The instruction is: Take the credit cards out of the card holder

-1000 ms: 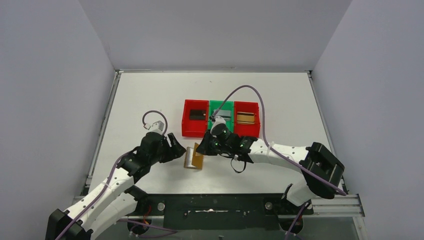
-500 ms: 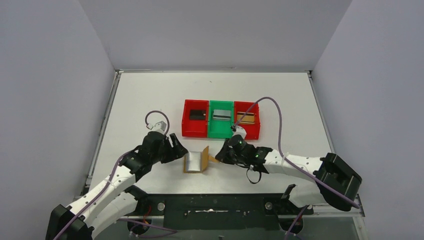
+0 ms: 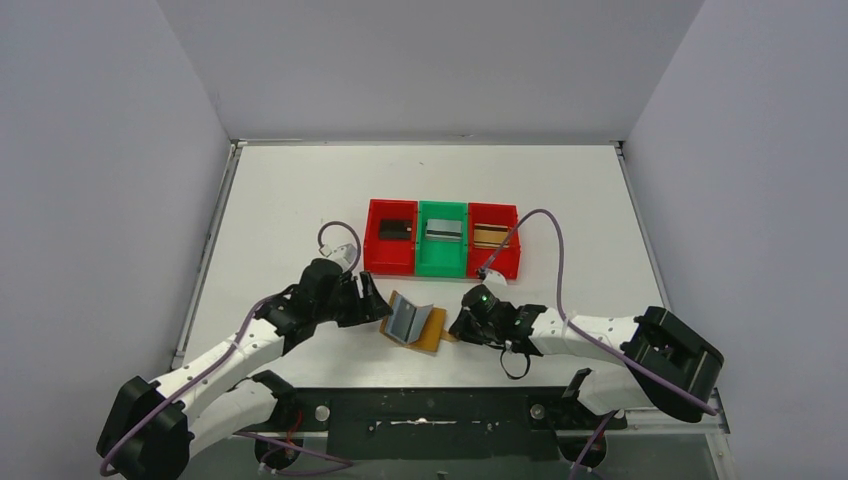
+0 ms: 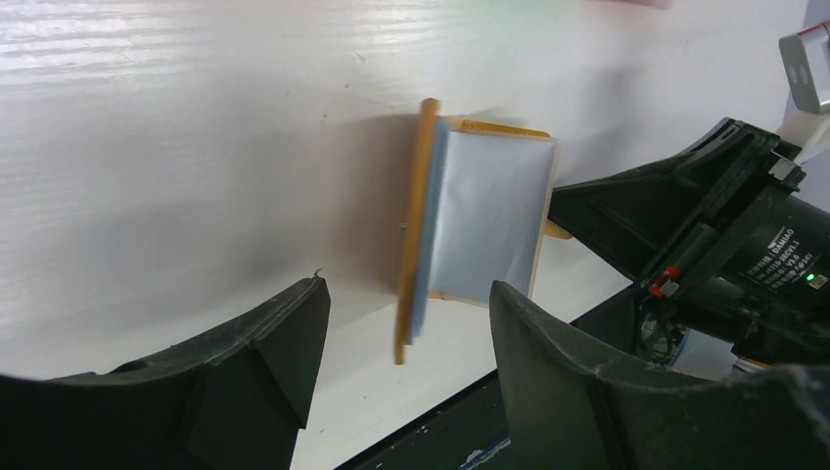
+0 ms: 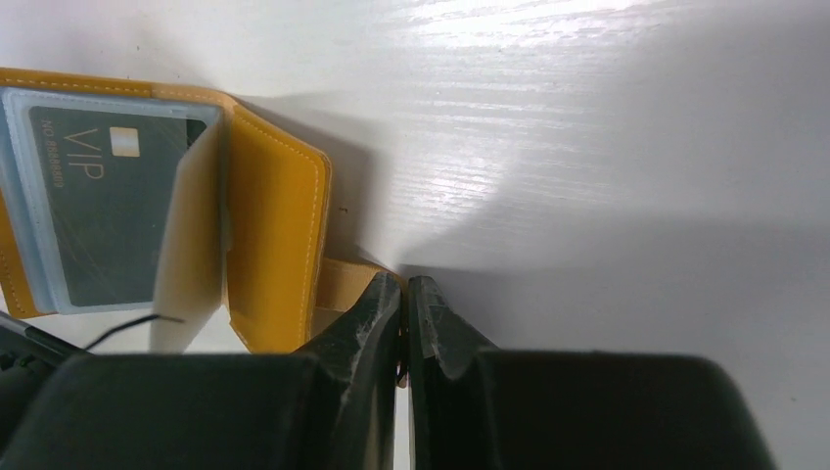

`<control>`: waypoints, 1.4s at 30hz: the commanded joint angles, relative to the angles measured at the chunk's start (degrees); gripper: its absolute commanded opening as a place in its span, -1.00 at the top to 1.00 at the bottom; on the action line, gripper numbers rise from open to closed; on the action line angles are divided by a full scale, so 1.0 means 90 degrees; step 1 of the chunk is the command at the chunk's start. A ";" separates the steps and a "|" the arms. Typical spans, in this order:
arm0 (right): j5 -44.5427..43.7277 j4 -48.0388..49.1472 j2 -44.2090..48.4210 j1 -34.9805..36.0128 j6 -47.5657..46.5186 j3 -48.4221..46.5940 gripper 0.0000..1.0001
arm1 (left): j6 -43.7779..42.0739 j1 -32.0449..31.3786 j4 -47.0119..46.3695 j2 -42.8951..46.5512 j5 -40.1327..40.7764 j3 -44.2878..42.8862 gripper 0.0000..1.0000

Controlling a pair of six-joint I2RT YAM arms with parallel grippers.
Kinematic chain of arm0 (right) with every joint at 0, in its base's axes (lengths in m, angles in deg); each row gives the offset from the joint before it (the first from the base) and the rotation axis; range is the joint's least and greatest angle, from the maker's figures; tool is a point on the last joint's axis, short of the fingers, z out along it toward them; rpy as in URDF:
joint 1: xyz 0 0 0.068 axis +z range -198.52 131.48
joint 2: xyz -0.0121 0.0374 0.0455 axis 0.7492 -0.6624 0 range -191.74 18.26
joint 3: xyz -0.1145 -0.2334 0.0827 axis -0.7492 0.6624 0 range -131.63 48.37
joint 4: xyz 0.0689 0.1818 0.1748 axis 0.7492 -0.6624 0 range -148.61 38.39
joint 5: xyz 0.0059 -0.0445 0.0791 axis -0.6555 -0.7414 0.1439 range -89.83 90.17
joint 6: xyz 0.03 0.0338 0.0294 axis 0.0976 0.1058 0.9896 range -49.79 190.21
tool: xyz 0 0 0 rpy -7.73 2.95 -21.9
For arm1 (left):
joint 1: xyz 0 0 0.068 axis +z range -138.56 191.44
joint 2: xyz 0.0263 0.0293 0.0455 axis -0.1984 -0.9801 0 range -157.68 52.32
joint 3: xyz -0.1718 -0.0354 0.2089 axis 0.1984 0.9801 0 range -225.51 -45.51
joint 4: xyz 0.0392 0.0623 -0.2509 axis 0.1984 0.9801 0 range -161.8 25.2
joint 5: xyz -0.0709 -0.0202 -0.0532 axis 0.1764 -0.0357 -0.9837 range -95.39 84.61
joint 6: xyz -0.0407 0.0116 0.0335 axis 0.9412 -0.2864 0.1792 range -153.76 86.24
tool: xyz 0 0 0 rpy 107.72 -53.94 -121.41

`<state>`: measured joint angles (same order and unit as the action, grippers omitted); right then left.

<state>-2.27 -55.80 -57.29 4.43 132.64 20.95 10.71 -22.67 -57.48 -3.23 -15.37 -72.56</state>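
My right gripper pinches snap tab of tan-mustard leather bifold card holder, anchoring it; left gripper hovers agape.

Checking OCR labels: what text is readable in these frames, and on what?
"VIP": on the dark card in the holder pocket.
"NO." then digits: same card, digits too small to read.
Motor label on the right arm: too small to read.

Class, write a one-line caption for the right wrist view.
Right tool pinches the snap tab of the open card holder; a dark VIP card shows inside.
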 commanded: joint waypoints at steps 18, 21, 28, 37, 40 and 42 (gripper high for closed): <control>-0.0550 -0.0253 -0.0190 0.0012 -0.0041 -0.0394 0.98 | -0.0104 -0.0905 -0.0705 -0.0784 -0.0021 -0.0958 -0.20; -0.0533 -0.0285 -0.0241 0.0011 -0.0055 -0.0413 0.98 | 0.0063 -0.0975 -0.0566 -0.0897 0.0244 -0.0938 -0.20; -0.0520 -0.0277 -0.0310 0.0015 -0.0004 -0.0371 0.98 | 0.0073 -0.0976 -0.0328 -0.0880 0.0541 -0.0894 -0.22; -0.0524 -0.0305 -0.0325 0.0014 0.0016 -0.0372 0.98 | 0.0101 -0.0976 -0.0247 -0.1287 0.0634 -0.0877 -0.28; -0.0530 -0.0344 -0.0327 0.0011 0.0016 -0.0376 0.98 | 0.0100 -0.0976 -0.0347 -0.1433 0.0490 -0.0847 -0.28; -0.0539 -0.0345 -0.0319 0.0014 0.0016 -0.0372 0.98 | 0.0098 -0.0976 -0.0445 -0.1482 0.0371 -0.0824 -0.26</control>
<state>-4.58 -57.79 -59.32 4.43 132.66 18.48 11.45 -31.28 -59.03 -16.02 -10.17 -78.79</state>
